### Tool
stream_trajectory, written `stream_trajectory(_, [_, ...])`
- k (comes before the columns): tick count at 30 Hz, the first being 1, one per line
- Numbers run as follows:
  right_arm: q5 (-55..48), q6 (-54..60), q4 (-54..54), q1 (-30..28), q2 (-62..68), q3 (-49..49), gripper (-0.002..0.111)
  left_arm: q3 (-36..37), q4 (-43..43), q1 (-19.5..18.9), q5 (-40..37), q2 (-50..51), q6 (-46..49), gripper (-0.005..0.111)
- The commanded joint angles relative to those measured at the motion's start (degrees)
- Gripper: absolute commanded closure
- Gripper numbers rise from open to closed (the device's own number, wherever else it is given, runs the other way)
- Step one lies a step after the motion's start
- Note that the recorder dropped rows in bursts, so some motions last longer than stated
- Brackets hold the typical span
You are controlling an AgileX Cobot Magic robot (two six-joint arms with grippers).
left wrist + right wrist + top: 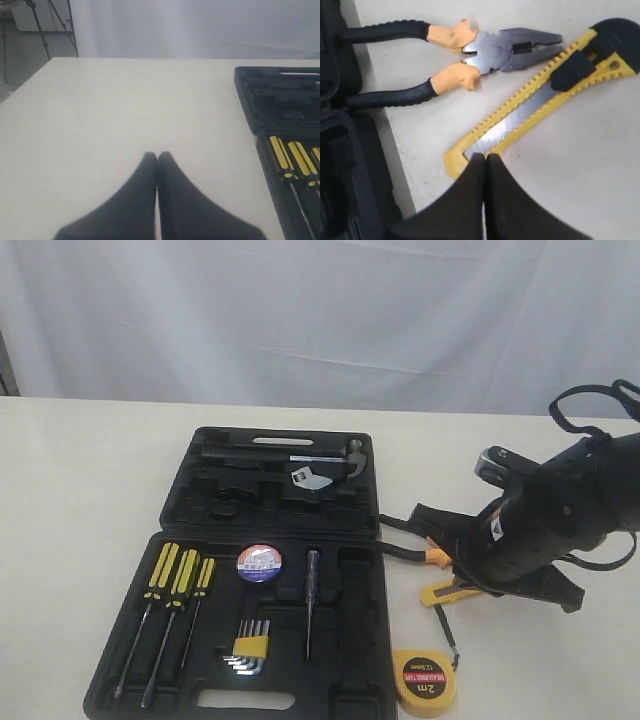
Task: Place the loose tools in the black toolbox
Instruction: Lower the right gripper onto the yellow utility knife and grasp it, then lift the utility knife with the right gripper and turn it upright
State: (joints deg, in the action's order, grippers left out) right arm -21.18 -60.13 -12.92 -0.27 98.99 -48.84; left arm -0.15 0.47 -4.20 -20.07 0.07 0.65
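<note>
Right gripper (485,157): jaws clenched, empty, above utility knife (540,95) blade end.
Left gripper (157,155): clenched, empty, over table (100,110).
Utility knife, pliers (495,50): on table beside toolbox (352,640) right wall.
Risk: closed jaws could shove utility knife into pliers instead of grasping.

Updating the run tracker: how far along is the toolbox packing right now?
Done: the tape roll sits in the black toolbox. In hand: nothing; the right gripper is shut and empty, tips at the blade end of the utility knife. The left gripper is shut over bare table. Left: utility knife, pliers and tape measure all lie on the table beside the toolbox.
</note>
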Motion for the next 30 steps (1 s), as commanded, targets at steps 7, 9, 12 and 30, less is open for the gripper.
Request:
stream_trajectory(7, [-0.3,-4.6,-0.6,-0.3,0.0,0.3,0.108,0.1,-0.5,0.3,0.5,-0.1,-0.2,0.107])
stream_trajectory(9, [-0.1,-5.4,-0.6,-0.3,0.0,0.3,0.108,0.1,-0.5,0.3,0.5,-0.1,-0.2,0.107])
stream_trajectory(12, [-0.1,-6.7,-0.6,-0.3,0.0,0.3,0.108,0.1,-0.5,0.3,0.5,-0.1,-0.2,0.107])
stream_trajectory(30, [0.6,-10.6,-0.6,-0.3,0.1,0.3,0.025,0.1,-0.5,0.3,0.5,-0.1,-0.2,0.107])
